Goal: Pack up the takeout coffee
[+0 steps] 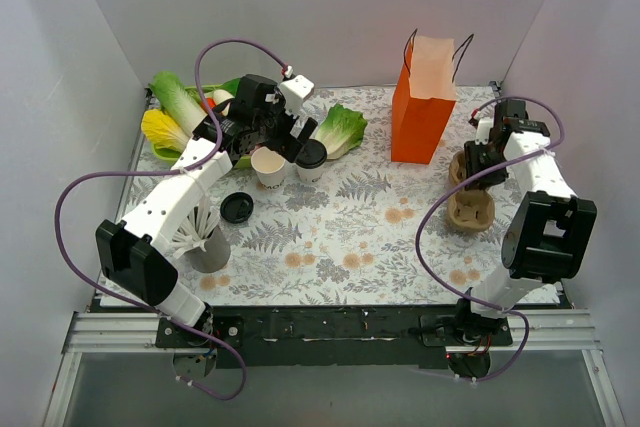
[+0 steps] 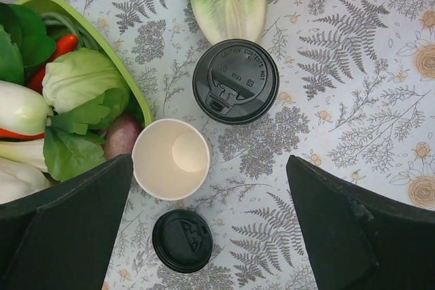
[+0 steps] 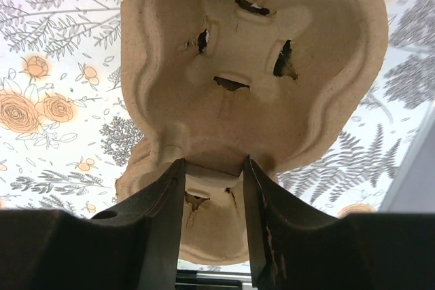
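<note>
Left hand (image 2: 209,188): spread above coffee (image 2: 235,81); centre on it, clear of bare cup (image 2: 171,159).
Right hand (image 3: 213,168): pinches carrier (image 3: 251,66) rib; lift level.

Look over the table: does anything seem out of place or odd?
One white paper cup stands open, with a black lid lying loose on the table beside it; the takeout coffee next to it is capped.

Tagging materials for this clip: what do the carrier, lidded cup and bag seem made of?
Carrier: moulded paper pulp, matte tan, fibrous torn slots. Lidded cup: glossy black plastic lid with embossed lettering; white body, probably paper. Bag: orange paper, matte, creased folds, likely.
</note>
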Tool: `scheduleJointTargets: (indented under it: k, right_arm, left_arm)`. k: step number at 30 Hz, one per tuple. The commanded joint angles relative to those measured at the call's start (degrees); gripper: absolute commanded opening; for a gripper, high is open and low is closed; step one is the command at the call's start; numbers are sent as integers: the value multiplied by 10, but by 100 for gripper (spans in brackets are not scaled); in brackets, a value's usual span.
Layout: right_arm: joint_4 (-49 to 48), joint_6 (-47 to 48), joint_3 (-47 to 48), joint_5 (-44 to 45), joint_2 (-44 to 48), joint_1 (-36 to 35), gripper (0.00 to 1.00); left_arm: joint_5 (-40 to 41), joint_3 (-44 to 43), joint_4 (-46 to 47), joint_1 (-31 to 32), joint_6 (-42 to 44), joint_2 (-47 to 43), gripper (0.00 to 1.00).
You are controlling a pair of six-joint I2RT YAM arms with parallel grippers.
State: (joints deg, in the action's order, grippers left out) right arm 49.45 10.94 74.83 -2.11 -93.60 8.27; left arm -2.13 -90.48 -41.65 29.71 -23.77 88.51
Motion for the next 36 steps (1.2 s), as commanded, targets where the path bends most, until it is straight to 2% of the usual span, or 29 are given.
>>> scheduleJointTargets:
  k: [1,7,10,12,13,18,21,25,26,30,32,34,36]
  right_arm:
    - [28,60,55,-9,18,6,17]
    - [59,116,66,-4,23,38,16]
    - [78,130,71,-63,14,86,13]
    - [78,158,66,-62,13,100,1]
    - [75,175,66,-60,16,100,1]
    - [79,247,80,-176,48,101,1]
    - [27,229,77,-146,65,101,1]
    - [112,331,69,-136,35,97,1]
    - [165,343,74,-136,25,105,1]
    - [145,327,78,-147,33,136,1]
    - [140,314,81,-162,37,135,11]
    - [130,308,80,-163,33,135,28]
    - [123,306,77,-158,22,134,34]
  left_arm:
    - [-11,-23,-4,-3,4,-8,98]
    - [-30,-27,-5,-3,-1,-8,98]
    - [-42,-28,-7,-3,-5,-6,98]
    - [-47,-29,-8,-4,-7,-4,98]
    - [-52,-30,-9,-3,-9,-4,98]
    - [-58,-36,-12,-2,-14,-2,98]
    - [-63,-33,-12,-2,-16,-1,98]
    - [-72,-37,-13,-2,-21,1,98]
    - [-74,-39,-14,-2,-21,0,98]
    - [-72,-37,-13,-2,-21,-2,98]
    - [-73,-34,-12,-2,-20,-2,98]
    - [-75,-33,-12,-1,-22,-1,98]
    - [-75,-34,-13,-2,-22,2,98]
